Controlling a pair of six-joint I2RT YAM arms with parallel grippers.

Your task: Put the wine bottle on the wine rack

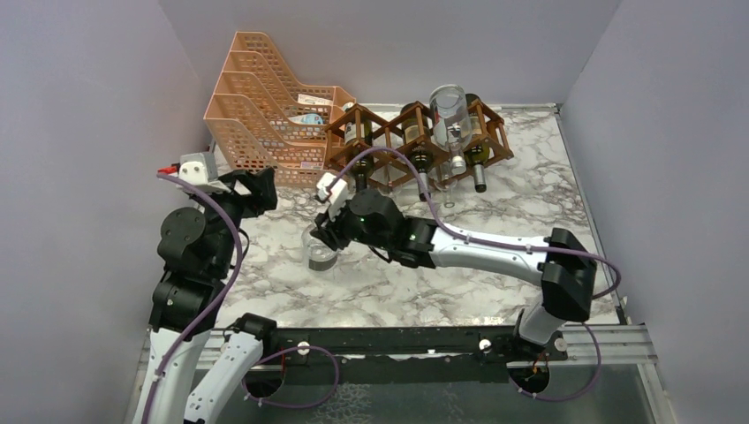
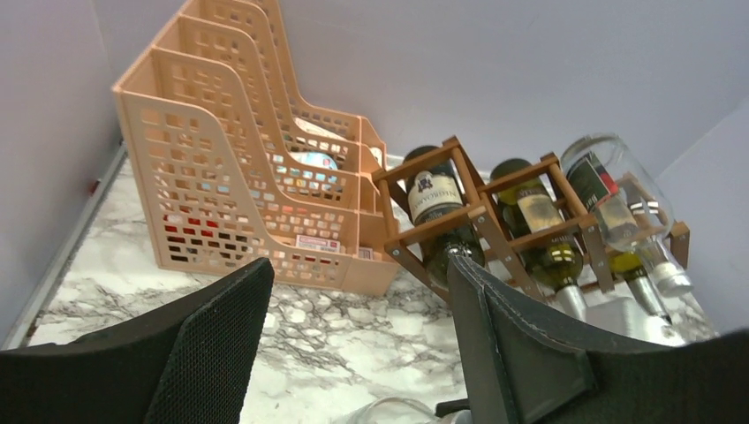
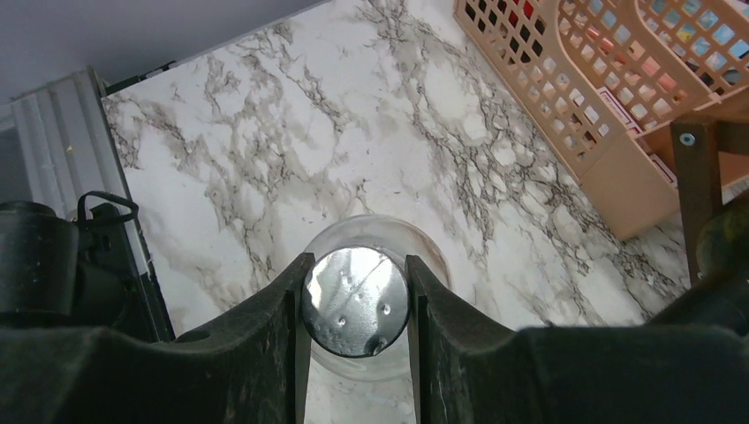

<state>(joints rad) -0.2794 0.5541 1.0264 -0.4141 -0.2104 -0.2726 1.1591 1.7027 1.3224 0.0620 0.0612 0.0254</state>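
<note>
A clear glass wine bottle [image 1: 318, 257] stands upright on the marble table left of centre. My right gripper [image 1: 325, 231] is over it from above and is shut on its silver cap [image 3: 355, 300]; the glass shoulder [image 3: 433, 256] shows below the fingers [image 3: 283, 309]. The reddish-brown wine rack [image 1: 402, 132] stands at the back centre and holds several dark bottles, with another clear bottle [image 1: 450, 119] lying on top. The rack also shows in the left wrist view [image 2: 481, 212]. My left gripper [image 1: 258, 190] is open and empty, left of the bottle, facing the rack [image 2: 358, 265].
A peach-orange perforated file tray [image 1: 265, 97] stands at the back left, touching the rack's left end; it also shows in the left wrist view [image 2: 221, 168]. Grey walls close in the left, back and right. A metal rail [image 1: 424, 340] runs along the near edge.
</note>
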